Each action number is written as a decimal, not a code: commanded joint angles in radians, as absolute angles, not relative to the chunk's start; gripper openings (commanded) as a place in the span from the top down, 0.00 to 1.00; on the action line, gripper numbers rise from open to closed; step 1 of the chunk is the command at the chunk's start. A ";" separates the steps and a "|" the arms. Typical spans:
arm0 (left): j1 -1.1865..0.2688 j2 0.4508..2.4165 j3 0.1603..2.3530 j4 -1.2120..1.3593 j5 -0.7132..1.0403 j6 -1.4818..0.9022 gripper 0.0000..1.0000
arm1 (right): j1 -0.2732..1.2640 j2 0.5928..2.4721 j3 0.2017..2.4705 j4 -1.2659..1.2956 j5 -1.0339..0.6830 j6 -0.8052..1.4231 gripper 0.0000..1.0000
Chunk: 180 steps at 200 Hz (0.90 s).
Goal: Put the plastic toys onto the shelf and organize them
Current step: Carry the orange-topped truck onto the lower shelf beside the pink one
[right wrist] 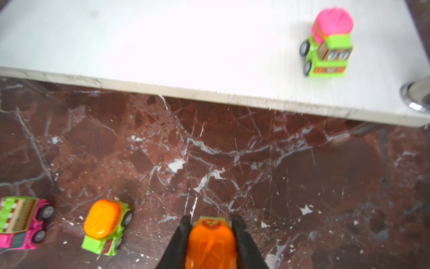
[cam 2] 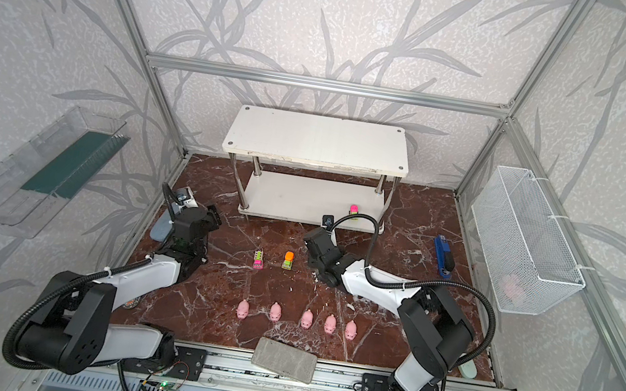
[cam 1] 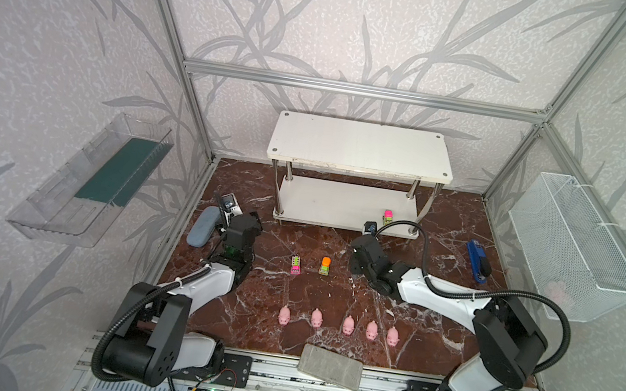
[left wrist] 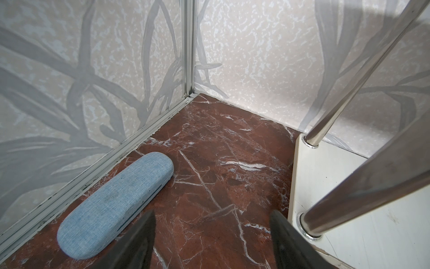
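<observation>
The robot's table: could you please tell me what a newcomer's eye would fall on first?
A row of five pink pigs lines the front of the dark marble table. Behind stands the white shelf, with one pink-topped truck on its lower board. In the right wrist view, the right pincer is shut on an orange-topped truck.

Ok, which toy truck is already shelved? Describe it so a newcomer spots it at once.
Find the white two-tier shelf at the back wall, then its lower board near the front right post. A small lime-green truck with a rounded pink top stands there. It is the only toy on the shelf.
</observation>
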<state>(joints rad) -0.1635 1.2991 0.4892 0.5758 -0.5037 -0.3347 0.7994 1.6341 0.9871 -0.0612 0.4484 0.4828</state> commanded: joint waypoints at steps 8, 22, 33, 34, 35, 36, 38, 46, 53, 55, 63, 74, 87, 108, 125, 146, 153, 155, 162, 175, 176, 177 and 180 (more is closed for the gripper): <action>-0.165 1.304 0.477 0.584 -0.528 -0.344 0.25 | 0.784 1.614 1.059 -0.057 0.498 0.394 0.73; -0.164 1.302 0.477 0.584 -0.529 -0.342 0.25 | 0.764 1.628 1.083 -0.026 0.499 0.373 0.73; -0.164 1.300 0.477 0.583 -0.524 -0.344 0.25 | 0.749 1.641 1.099 -0.001 0.499 0.359 0.73; -0.164 1.300 0.477 0.583 -0.524 -0.344 0.25 | 0.746 1.643 1.100 0.001 0.499 0.358 0.73; -0.164 1.300 0.477 0.583 -0.524 -0.345 0.25 | 0.745 1.644 1.102 0.003 0.499 0.356 0.73; -0.164 1.300 0.478 0.583 -0.523 -0.345 0.25 | 0.745 1.646 1.103 0.005 0.499 0.354 0.73; -0.164 1.301 0.477 0.583 -0.521 -0.345 0.25 | 0.741 1.648 1.106 0.010 0.497 0.352 0.73; -0.164 1.302 0.479 0.583 -0.520 -0.345 0.25 | 0.729 1.664 1.120 0.027 0.498 0.342 0.73; -0.164 1.302 0.479 0.583 -0.518 -0.344 0.25 | 0.719 1.677 1.132 0.048 0.495 0.333 0.73; -0.164 1.302 0.479 0.583 -0.518 -0.344 0.25 | 0.716 1.681 1.133 0.053 0.493 0.330 0.73; -0.164 1.303 0.480 0.583 -0.518 -0.343 0.25 | 0.705 1.698 1.147 0.074 0.493 0.321 0.73; -0.164 1.305 0.482 0.583 -0.518 -0.344 0.25 | 0.691 1.736 1.169 0.090 0.488 0.308 0.73; -0.164 1.306 0.482 0.583 -0.517 -0.344 0.25 | 0.676 1.771 1.197 0.101 0.489 0.298 0.73; -0.164 1.311 0.484 0.584 -0.516 -0.347 0.25 | 0.659 1.817 1.228 0.132 0.482 0.286 0.73; -0.164 1.315 0.485 0.586 -0.514 -0.345 0.25 | 0.647 1.851 1.247 0.151 0.483 0.282 0.73; -0.164 1.314 0.485 0.589 -0.515 -0.341 0.25 | 0.641 1.881 1.264 0.174 0.485 0.285 0.73; -0.164 1.312 0.485 0.589 -0.517 -0.341 0.25 | 0.641 1.890 1.270 0.181 0.486 0.282 0.73; -0.164 1.313 0.485 0.589 -0.517 -0.341 0.25 | 0.641 1.894 1.272 0.183 0.486 0.282 0.72; -0.164 1.312 0.485 0.589 -0.517 -0.340 0.25 | 0.638 1.904 1.279 0.188 0.486 0.282 0.73; -0.164 1.314 0.484 0.589 -0.517 -0.339 0.25 | 0.635 1.924 1.295 0.193 0.486 0.284 0.72; -0.164 1.314 0.484 0.589 -0.517 -0.339 0.25 | 0.635 1.926 1.296 0.193 0.486 0.285 0.72; -0.164 1.314 0.484 0.589 -0.517 -0.339 0.25 | 0.635 1.928 1.298 0.192 0.486 0.285 0.72; -0.164 1.314 0.485 0.589 -0.516 -0.339 0.25 | 0.634 1.933 1.301 0.193 0.486 0.288 0.72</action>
